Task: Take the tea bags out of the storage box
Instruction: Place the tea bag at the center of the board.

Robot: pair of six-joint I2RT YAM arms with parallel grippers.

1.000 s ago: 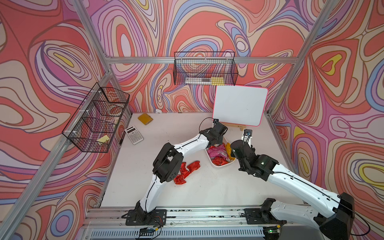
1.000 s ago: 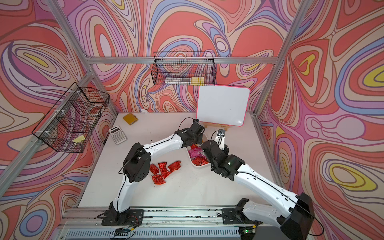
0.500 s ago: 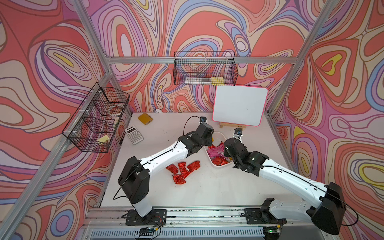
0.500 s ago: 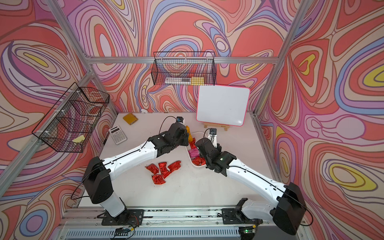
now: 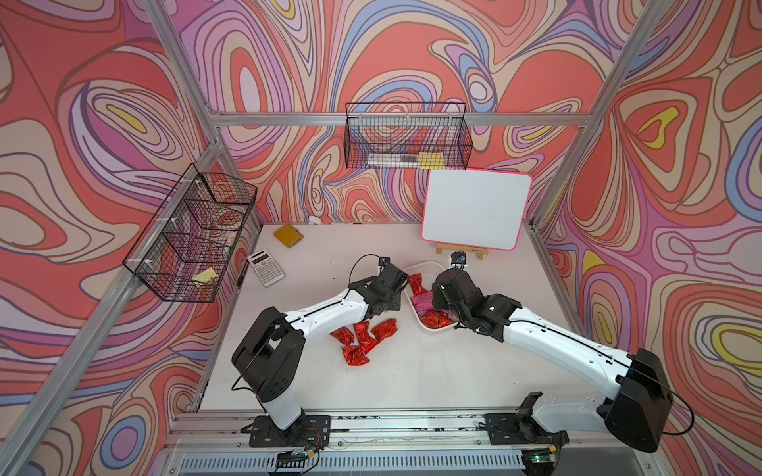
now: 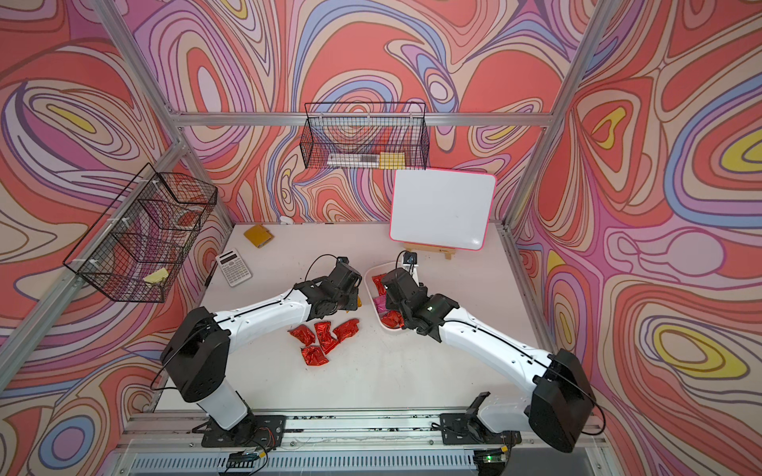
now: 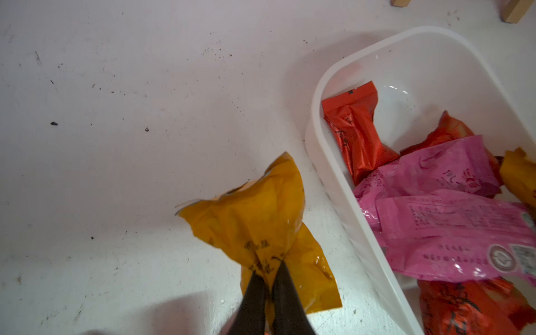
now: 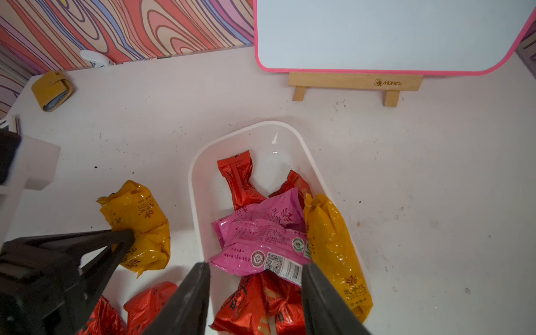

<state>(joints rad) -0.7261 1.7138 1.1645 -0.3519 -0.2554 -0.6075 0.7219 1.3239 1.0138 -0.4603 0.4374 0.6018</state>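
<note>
Entry: we are seeing the left gripper pinching a yellow-orange tea bag, with its jaws drawn narrow and foil between them. That bag is sitting outside the storage box, just beside one long wall. We cannot tell whether it is touching the table.

The right gripper is hovering over the box end nearer the robot's base. Its jaws are standing about half spread, holding nothing and straddling the end of the pink tea bags.

Inside the box, a second yellow-orange tea bag is lying along the opposite long wall. Red tea bags are showing under and beside the pink ones. Loose red tea bags are lying clustered outside the box, on the left arm's side.
</note>
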